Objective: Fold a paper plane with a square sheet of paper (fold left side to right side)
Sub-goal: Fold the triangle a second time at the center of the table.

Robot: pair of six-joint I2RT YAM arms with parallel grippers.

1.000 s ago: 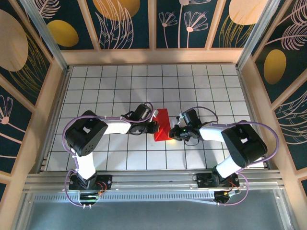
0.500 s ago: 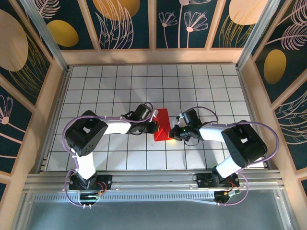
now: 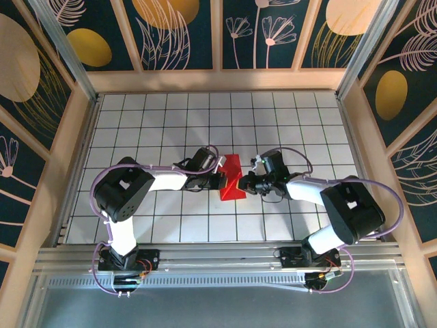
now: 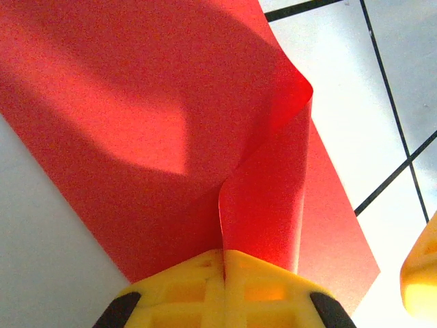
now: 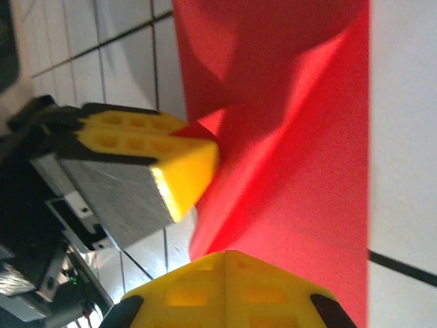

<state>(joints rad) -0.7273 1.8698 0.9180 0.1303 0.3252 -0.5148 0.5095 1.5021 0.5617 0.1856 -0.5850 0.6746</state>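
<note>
Red and partly folded, the square sheet of paper [image 3: 233,176] rests on the centre tiles of the white grid table [image 3: 150,130], with its middle buckled upward into a curled flap. At the sheet's left edge, the left gripper [image 3: 221,181] has its yellow fingers [image 4: 184,294] pressed fully together, the paper pinched in the seam. At the sheet's right edge, the right gripper [image 3: 247,185] is likewise fully closed, its fingers [image 5: 184,301] empty and raised just above the paper.
</note>
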